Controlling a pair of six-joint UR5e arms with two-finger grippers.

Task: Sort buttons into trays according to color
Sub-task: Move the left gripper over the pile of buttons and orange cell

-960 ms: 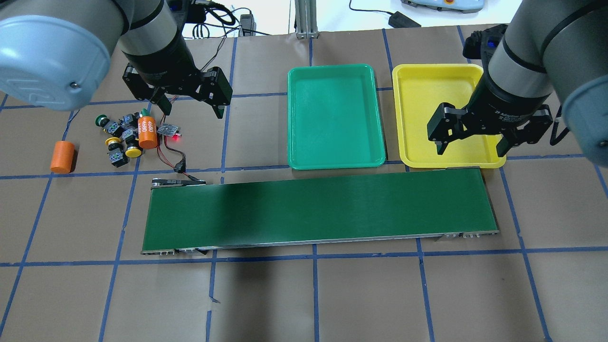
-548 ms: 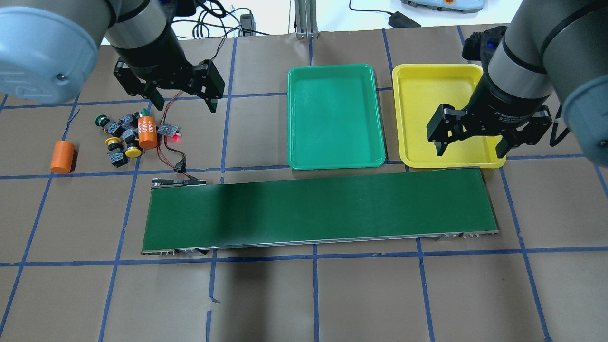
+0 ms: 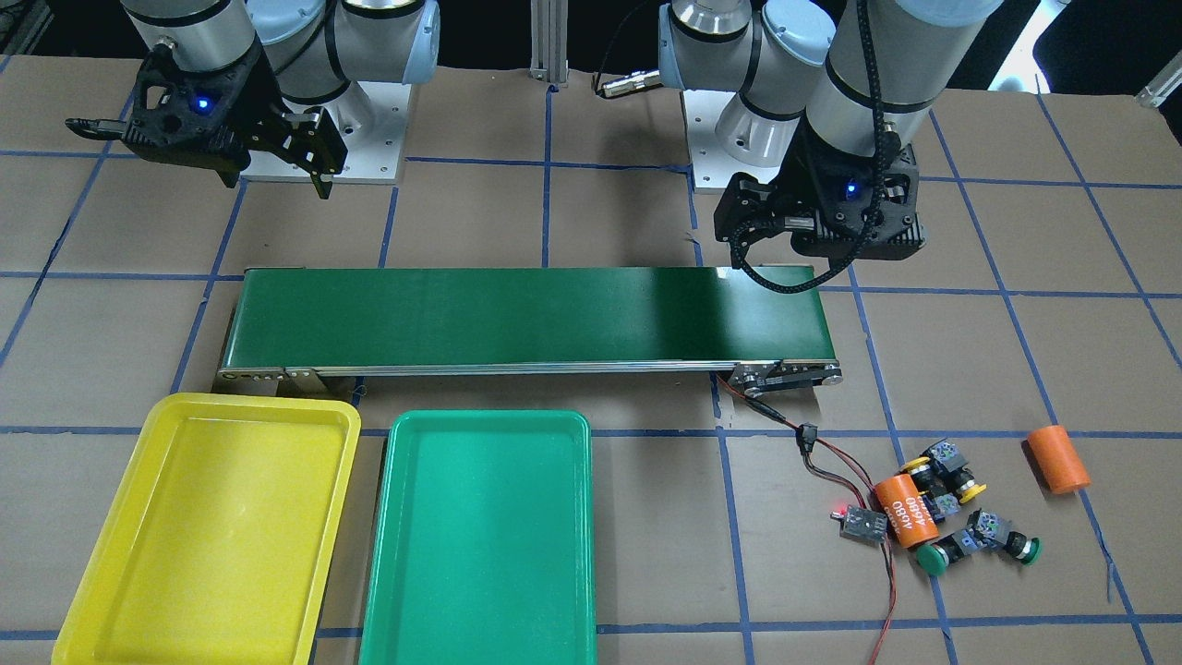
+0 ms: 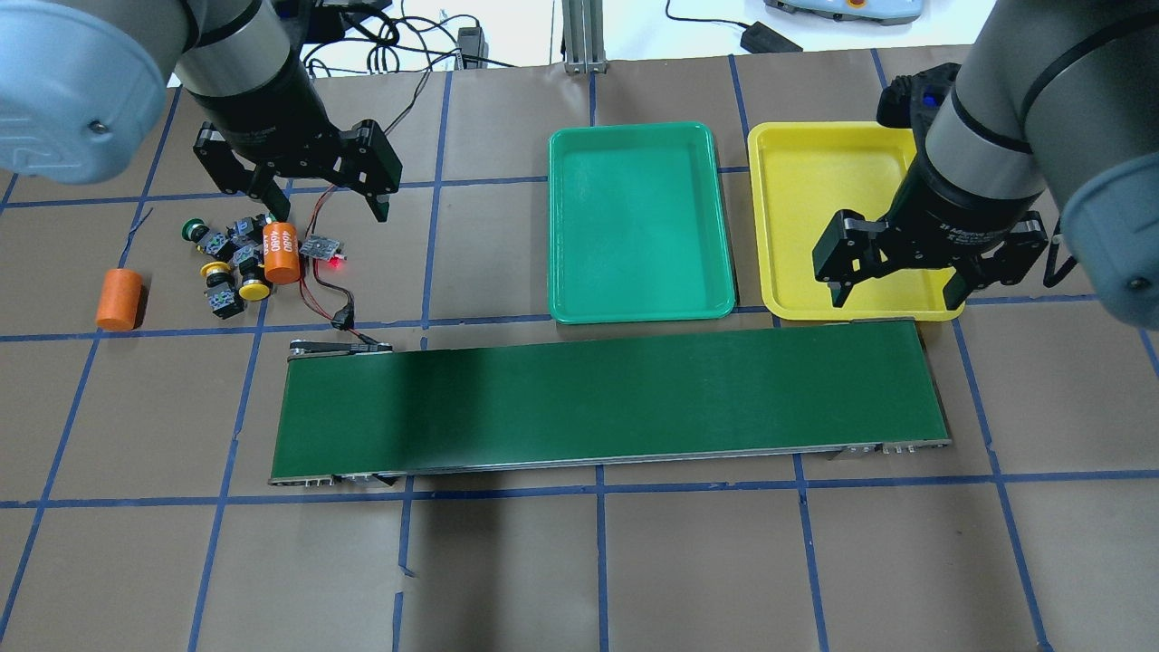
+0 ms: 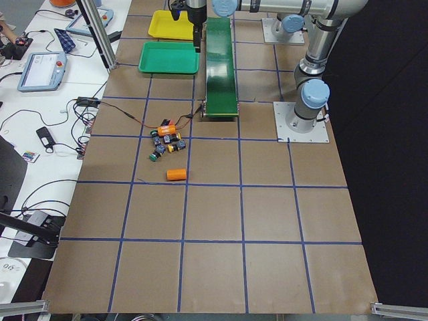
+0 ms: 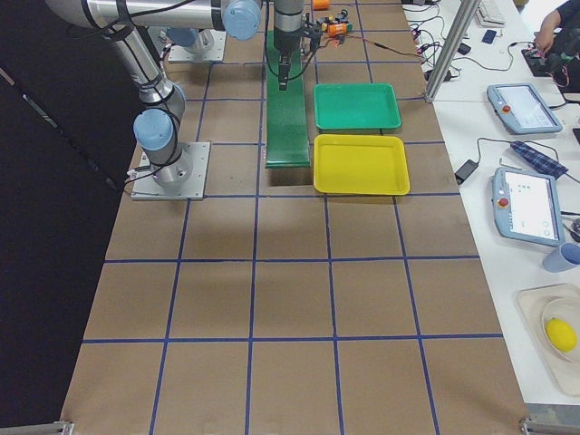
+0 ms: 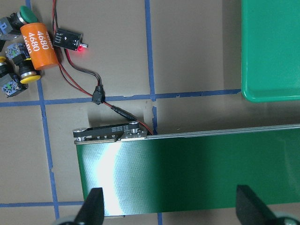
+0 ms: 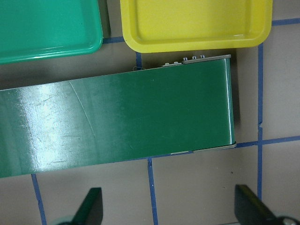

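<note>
Nearest the robot, conveyor belt (image 4: 607, 398) lies across the worktop (image 4: 543, 561), nothing on it. Left tool (image 4: 322, 197) hangs high over the belt's left end, jaws wide, holding nothing. Right tool (image 4: 895, 292) is high over the belt's right end, also wide and empty. Beyond the belt's left end, four buttons (image 4: 226, 263) are bunched on the worktop, two yellow caps, two green, touching each other and pressed against an orange cylinder (image 4: 281, 254). Circuit board (image 4: 322, 247) with red wires (image 4: 317, 294) sits just beside them. Second orange cylinder (image 4: 119, 298) lies apart, further left. Beyond the belt's right half, green tray (image 4: 638, 272) and yellow tray (image 4: 806, 226) sit side by side, no buttons in either, so sorting not begun. Handling, my guess: buttons light, rigid plastic; domed caps smooth, likely to slip. Better to take hold across the square black body or contact block, on the flat faces. Pile is tight, so the outermost green button (image 4: 195, 232) looks easiest; neighbours may get knocked.
</note>
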